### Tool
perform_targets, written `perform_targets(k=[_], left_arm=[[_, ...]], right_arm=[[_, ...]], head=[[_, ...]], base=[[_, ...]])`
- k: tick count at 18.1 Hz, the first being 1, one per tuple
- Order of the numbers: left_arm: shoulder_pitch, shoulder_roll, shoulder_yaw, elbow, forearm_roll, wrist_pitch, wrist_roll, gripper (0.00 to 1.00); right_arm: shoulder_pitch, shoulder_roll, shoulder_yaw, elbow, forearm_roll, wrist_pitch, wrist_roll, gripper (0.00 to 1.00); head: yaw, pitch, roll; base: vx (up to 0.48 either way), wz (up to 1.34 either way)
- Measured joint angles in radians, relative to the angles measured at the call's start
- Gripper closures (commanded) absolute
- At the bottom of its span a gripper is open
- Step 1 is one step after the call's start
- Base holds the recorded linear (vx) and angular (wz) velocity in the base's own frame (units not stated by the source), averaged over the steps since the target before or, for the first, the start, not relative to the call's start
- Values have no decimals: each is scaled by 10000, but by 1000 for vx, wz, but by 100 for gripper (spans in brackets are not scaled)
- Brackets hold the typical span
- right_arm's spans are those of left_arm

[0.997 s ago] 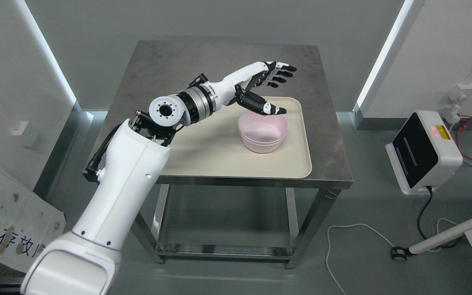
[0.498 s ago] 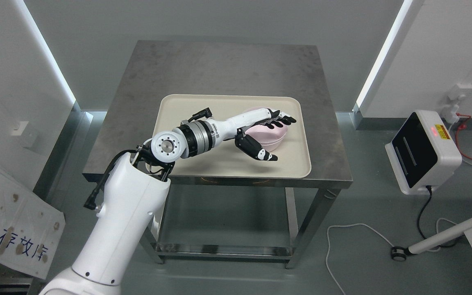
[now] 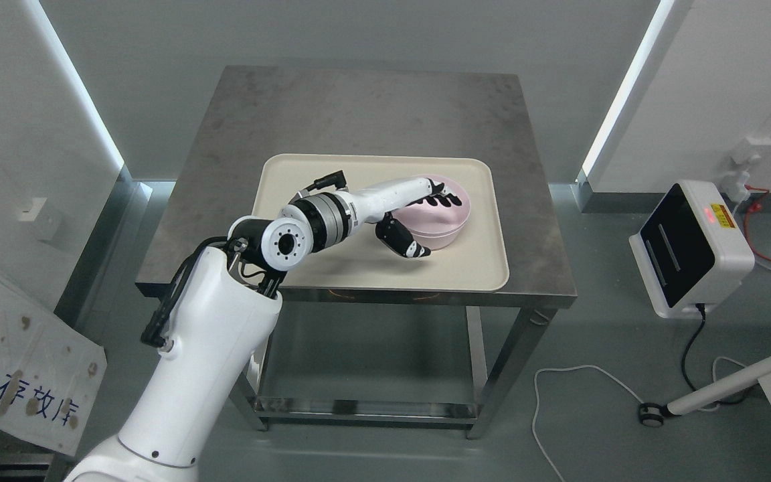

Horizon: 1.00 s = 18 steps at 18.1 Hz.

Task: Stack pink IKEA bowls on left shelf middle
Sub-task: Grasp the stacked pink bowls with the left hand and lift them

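left hand point(image 3: 419, 211) now lower than before, fingers point(image 3: 442, 199) drawn back inside pink bowl point(image 3: 449, 217), thumb point(image 3: 404, 242) closer to its outer wall

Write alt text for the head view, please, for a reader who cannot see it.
The robot's left hand reaches into a pink bowl, fingers over the rim and thumb outside the near wall. The bowl sits on a cream tray on a steel table.
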Motion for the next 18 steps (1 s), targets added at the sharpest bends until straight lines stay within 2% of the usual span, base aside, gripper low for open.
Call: perform_targets(k=[6,9,12,18], left_arm=[[-21,0,-276,64,-682,-472,3,53],[-26,0,-377,176,-955,-778,3,62],[-46,0,-439,276,-1104,-993,15,76],[-142,0,-460,579,-1228,-1975,395,91]], right_arm=[[-2,0,0,0,0,0,0,0],[-1,0,0,0,0,0,0,0],[-1,0,0,0,0,0,0,0],[-1,0,0,0,0,0,0,0]], head=[[0,0,0],[0,0,0],[0,0,0],[0,0,0]], base=[[3,7],[1,-18],[0,0],[-2,0]])
